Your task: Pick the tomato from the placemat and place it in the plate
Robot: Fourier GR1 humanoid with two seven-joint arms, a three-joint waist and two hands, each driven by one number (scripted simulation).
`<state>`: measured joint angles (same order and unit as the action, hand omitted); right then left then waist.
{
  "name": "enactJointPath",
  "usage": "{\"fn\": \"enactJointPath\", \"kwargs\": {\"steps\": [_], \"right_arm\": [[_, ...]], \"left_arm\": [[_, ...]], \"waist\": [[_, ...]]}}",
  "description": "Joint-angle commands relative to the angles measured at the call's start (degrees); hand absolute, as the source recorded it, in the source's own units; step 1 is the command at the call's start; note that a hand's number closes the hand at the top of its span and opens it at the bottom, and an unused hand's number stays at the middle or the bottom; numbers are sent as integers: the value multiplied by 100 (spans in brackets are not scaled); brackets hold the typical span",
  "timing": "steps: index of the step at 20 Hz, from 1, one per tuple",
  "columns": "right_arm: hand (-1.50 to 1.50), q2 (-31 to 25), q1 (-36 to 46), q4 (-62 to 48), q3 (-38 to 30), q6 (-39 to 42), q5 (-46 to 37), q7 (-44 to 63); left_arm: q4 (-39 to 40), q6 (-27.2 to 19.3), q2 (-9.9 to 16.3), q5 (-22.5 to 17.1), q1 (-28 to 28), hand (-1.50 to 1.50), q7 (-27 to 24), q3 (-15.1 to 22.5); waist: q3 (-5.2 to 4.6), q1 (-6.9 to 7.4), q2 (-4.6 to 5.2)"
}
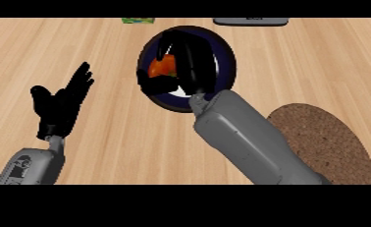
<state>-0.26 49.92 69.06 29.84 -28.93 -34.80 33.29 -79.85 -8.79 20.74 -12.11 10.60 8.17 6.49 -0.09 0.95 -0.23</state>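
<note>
The right hand (pixel 187 66) curls its black fingers round the tomato (pixel 164 67), holding it over the plate (pixel 226 61). The tomato, smooth and orange-red, shows at the hand's left side, inside the plate's dark round rim. The brown, coarse, oval placemat (pixel 326 135) lies behind the forearm. The left hand (pixel 62 104) rests open, fingers up.

wooden counter (pixel 304 59) bears dark plate (pixel 228 59), brown placemat (pixel 326 132), possibly green packet (pixel 138 20).
</note>
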Motion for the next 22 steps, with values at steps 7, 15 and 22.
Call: {"fn": "enactJointPath", "kwargs": {"steps": [7, 15, 22], "right_arm": [[150, 26, 645, -2158, -704, -143, 263, -879], [-150, 21, 411, -2962, -1499, 1202, 1349, -1906], [-150, -168, 881, -3656, -1981, 887, 1410, -3634]], "left_arm": [[225, 94, -225, 262, -2, 0, -280, -77], [108, 129, -290, 195, -64, 0, -194, -178], [58, 319, -123, 186, -31, 0, -42, -380]], "waist": [[8, 39, 64], [11, 38, 61], [12, 37, 59]]}}
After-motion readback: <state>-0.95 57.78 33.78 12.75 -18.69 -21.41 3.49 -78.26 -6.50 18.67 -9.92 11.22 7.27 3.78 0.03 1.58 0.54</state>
